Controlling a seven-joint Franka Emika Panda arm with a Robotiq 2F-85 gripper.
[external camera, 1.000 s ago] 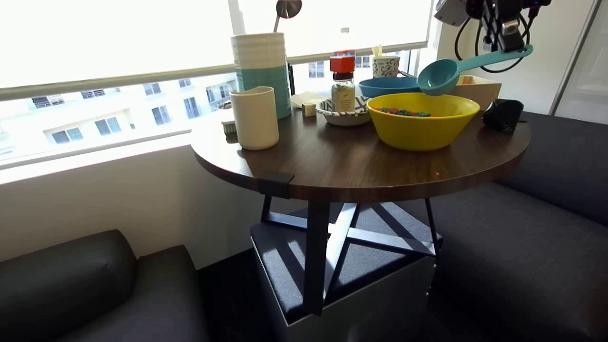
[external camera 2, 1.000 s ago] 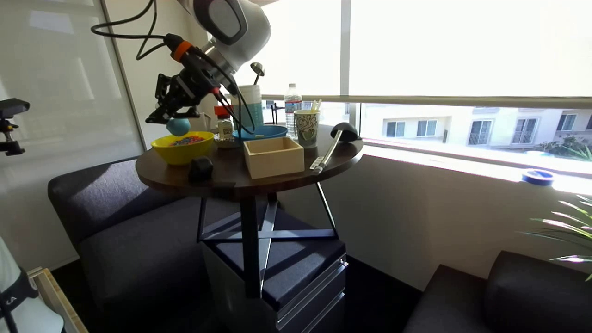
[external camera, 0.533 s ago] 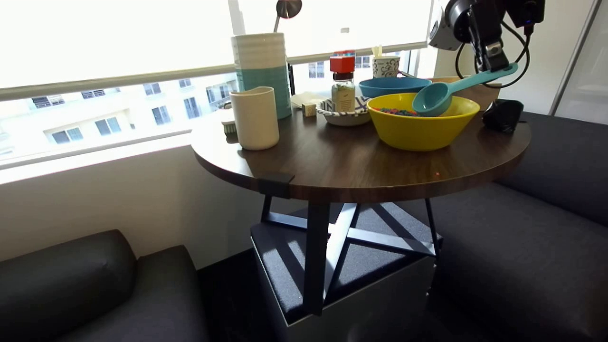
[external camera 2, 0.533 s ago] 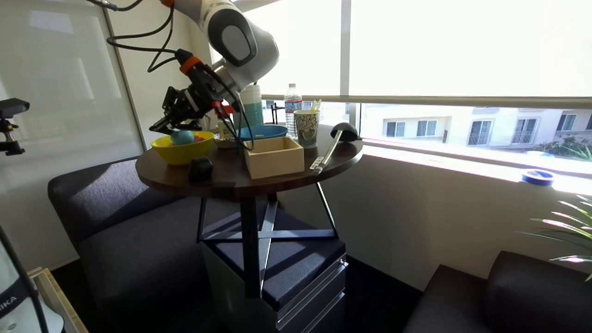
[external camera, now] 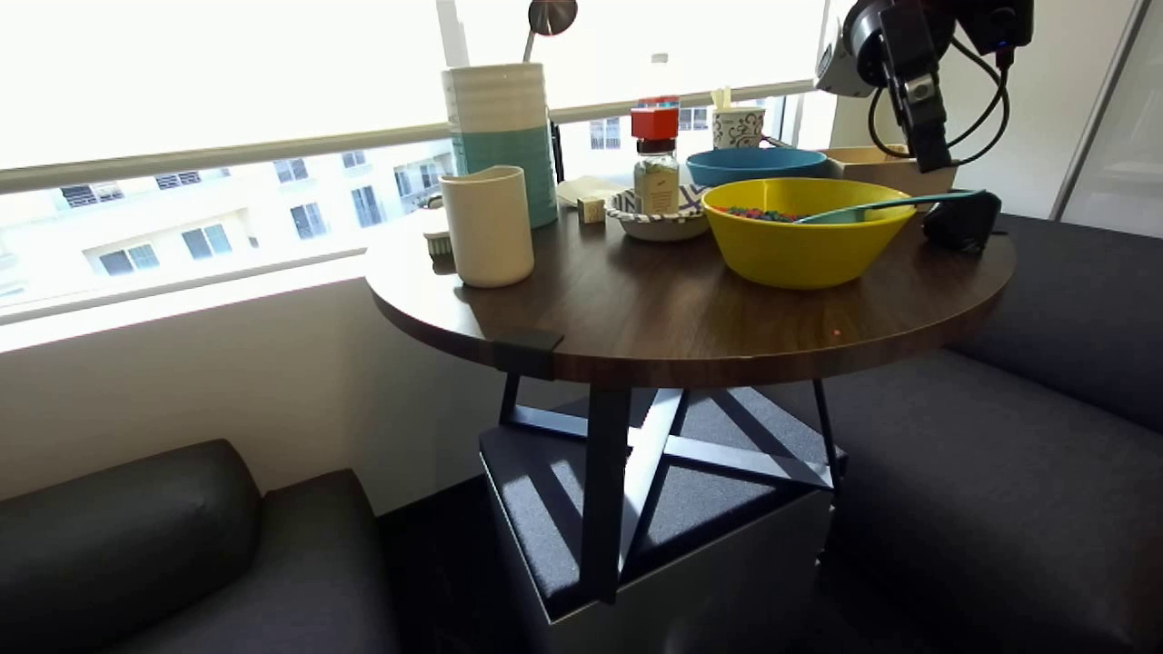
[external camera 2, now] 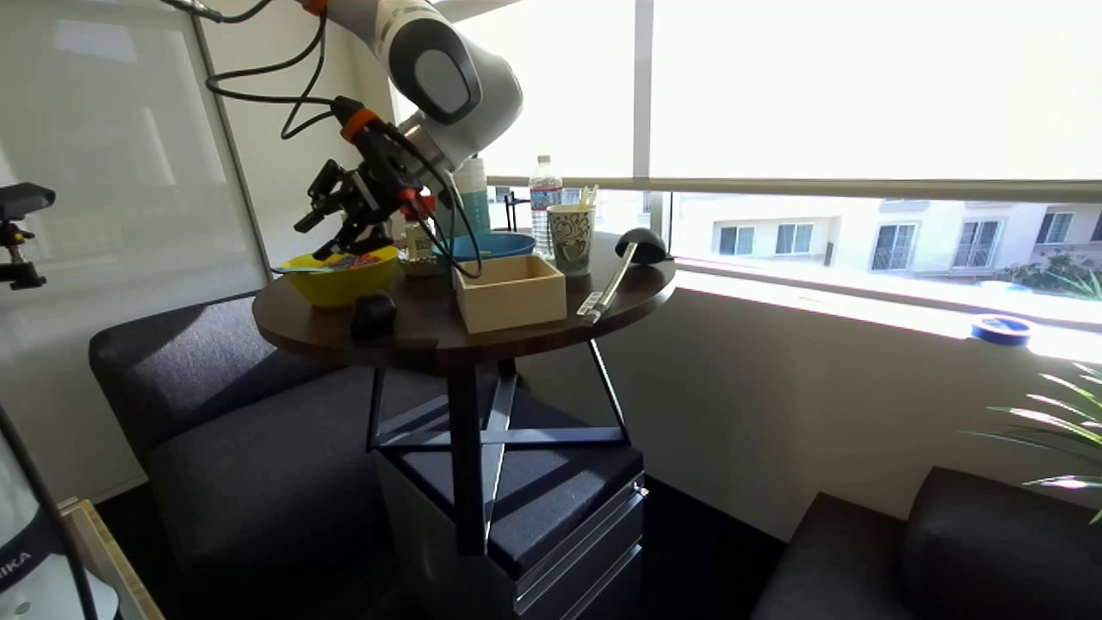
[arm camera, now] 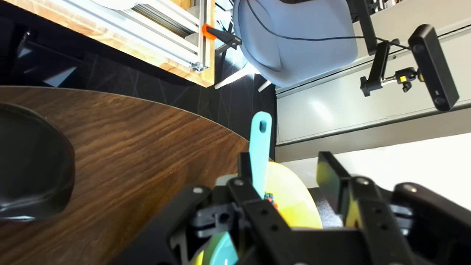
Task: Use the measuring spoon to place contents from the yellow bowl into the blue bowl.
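The teal measuring spoon (external camera: 895, 205) lies in the yellow bowl (external camera: 800, 254), its handle resting across the rim and sticking out past it. Small coloured pieces (external camera: 759, 214) lie in that bowl. The blue bowl (external camera: 754, 166) stands behind it, and it also shows beyond the tan box in an exterior view (external camera 2: 499, 246). My gripper (external camera 2: 314, 241) is open just above the yellow bowl. In the wrist view the gripper (arm camera: 285, 165) has its fingers wide apart, with the spoon handle (arm camera: 260, 147) close by the left finger; I cannot tell whether they touch.
A black object (external camera: 963, 221) stands beside the yellow bowl near the table edge. A tan wooden box (external camera 2: 510, 297), patterned cup (external camera 2: 571, 237) and ladle (external camera 2: 616, 280) stand near the blue bowl. A spice jar (external camera: 656, 186), cream mug (external camera: 491, 232) and tall crock (external camera: 500, 136) are also there.
My gripper came down with the spoon over the yellow bowl, then opened. The spoon dropped from the gripper into the bowl, its handle now lying across the rim.
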